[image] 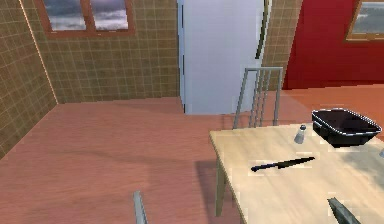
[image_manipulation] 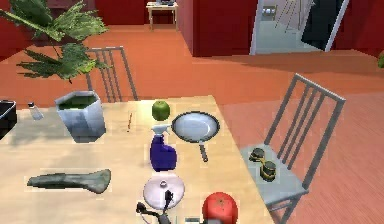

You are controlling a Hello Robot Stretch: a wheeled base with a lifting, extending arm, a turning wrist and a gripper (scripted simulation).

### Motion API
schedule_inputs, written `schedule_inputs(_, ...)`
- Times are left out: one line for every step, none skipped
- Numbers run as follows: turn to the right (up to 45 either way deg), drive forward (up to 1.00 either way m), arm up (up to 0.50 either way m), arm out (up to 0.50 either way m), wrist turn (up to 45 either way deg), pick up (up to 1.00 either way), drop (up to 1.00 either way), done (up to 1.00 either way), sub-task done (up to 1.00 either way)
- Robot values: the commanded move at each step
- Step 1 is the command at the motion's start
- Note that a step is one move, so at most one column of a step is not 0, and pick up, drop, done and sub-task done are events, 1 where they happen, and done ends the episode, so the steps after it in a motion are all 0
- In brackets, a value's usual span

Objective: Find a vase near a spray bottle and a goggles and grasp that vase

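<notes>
One red-walled room with a terracotta floor (image_manipulation: 340, 70) frames the wooden table (image_manipulation: 60, 155) I work from close by, a grey chair (image_manipulation: 300, 115) beside it. A pale squat vase (image_manipulation: 82, 118) stands on the table toward the arm side view's left, near the blue spray bottle (image_manipulation: 163, 155). I judge it stiff, smooth and breakable, best taken at the rim. Small dark things (image_manipulation: 265, 165) on the chair seat may be goggles. Whether the gripper (image_manipulation: 158, 208) is parted, together or holding anything, I cannot tell.
</notes>
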Motion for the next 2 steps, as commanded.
schedule_inputs(0.0,0.00,0.10,0.00,0.0,0.00,0.00,0.00,0.00)
schedule_inputs(0.0,0.00,0.00,0.00,0.0,0.00,0.00,1.00,0.00)
